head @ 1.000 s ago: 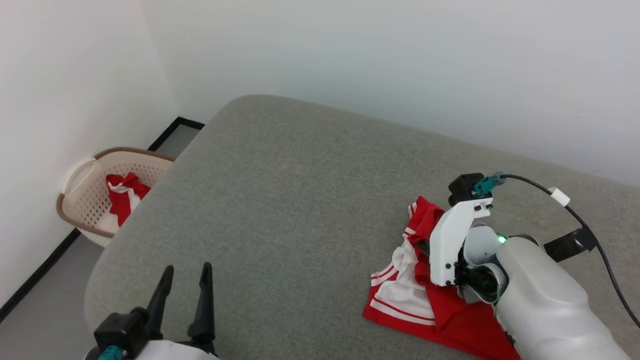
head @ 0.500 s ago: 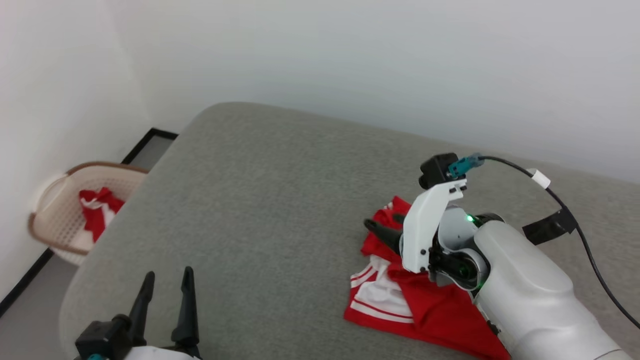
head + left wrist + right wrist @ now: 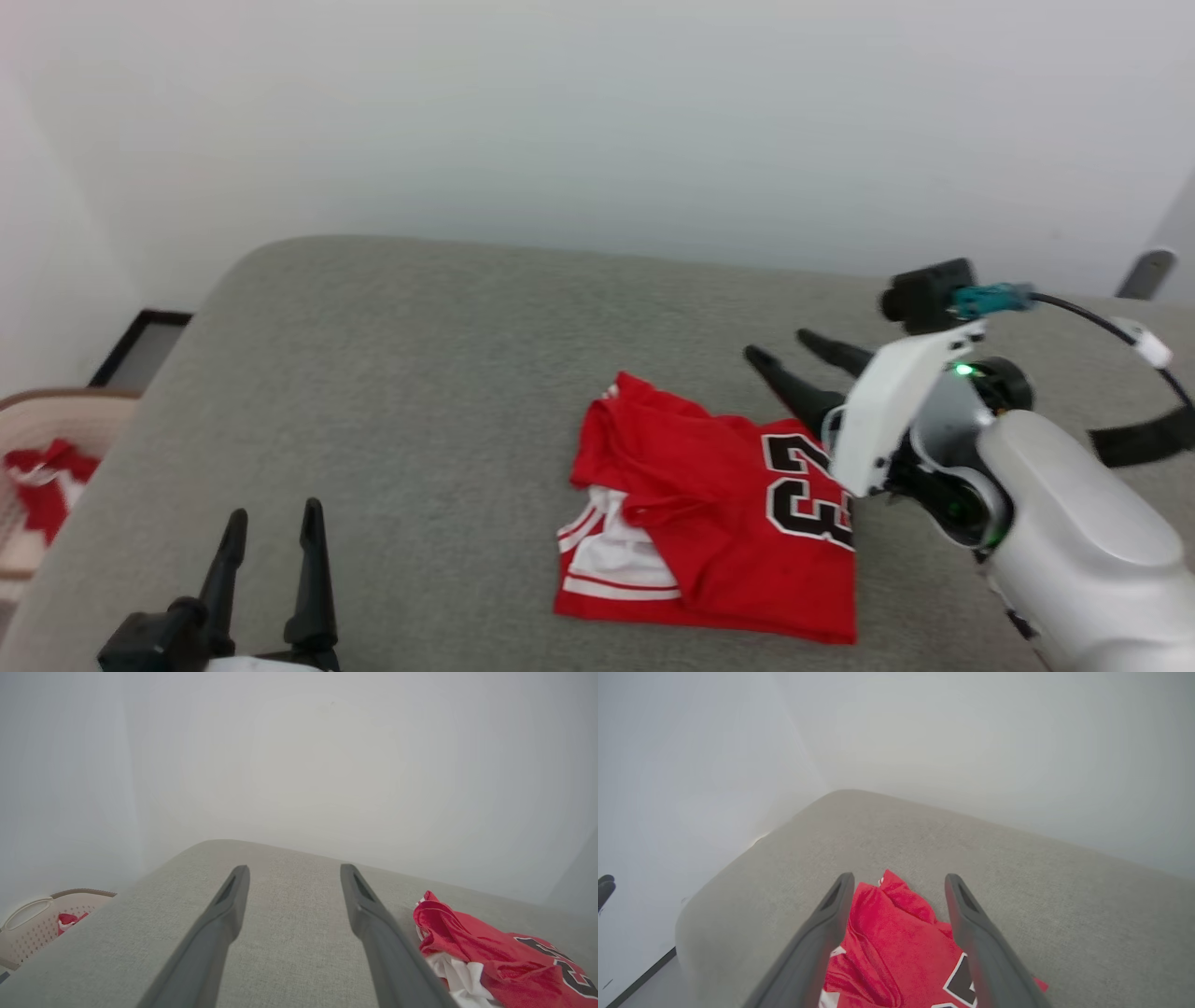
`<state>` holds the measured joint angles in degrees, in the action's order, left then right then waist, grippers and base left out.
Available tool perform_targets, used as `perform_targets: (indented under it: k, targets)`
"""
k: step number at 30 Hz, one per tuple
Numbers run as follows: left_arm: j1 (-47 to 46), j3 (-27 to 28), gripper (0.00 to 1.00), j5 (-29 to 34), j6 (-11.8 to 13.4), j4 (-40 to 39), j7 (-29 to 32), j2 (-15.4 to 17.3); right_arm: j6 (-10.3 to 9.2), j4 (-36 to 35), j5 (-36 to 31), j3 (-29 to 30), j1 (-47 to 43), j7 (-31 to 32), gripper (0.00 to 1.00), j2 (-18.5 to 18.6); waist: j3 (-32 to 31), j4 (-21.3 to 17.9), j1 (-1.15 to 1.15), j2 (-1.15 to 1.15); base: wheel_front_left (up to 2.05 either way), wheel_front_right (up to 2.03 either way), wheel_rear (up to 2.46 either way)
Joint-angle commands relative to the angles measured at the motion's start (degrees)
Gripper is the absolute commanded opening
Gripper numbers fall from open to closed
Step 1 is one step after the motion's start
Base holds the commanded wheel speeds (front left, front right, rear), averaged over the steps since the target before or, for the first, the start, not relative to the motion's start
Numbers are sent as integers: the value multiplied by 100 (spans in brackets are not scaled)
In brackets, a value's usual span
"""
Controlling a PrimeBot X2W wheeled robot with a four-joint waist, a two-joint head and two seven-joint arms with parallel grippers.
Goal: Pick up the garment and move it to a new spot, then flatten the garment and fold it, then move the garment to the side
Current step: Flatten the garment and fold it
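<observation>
Our red shirt [image 3: 709, 504] lies bunched on the right of the grey cushion [image 3: 420, 373]. Our right gripper [image 3: 778, 345] hangs over its far edge, fingers apart and empty. Our left gripper [image 3: 274, 511] rests near left, apart too, out of the way.

Bright, even light; wrist views hazy, perhaps slightly motion-blurred

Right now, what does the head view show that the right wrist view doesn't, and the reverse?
Head view: the left gripper, open, and a basket holding red cloth beside the grey cushion. Right wrist view: a dark shape at its left edge, too cut off to identify. Both: the open right gripper near the red garment, which lies loose on the cushion, not held.
</observation>
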<state>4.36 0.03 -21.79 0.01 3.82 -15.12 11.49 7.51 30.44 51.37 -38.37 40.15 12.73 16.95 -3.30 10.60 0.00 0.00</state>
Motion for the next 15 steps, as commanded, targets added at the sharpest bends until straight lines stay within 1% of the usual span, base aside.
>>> perform_targets:
  k: [1,8,15]
  targets:
    - [66,21,100,46,-6,-31,4,21,-4,-68,-64,39,-135,-144,100,83,-37,-357,0,0,0,0,0]
    - [173,152,100,179,-55,-26,3,90,-4,-375,-367,286,-596,-1188,100,586,-77,-725,0,0,0,0,0]
    - [265,259,100,300,-81,4,3,130,-4,-468,-535,730,-1208,-1932,100,841,-163,-972,0,0,0,0,0]
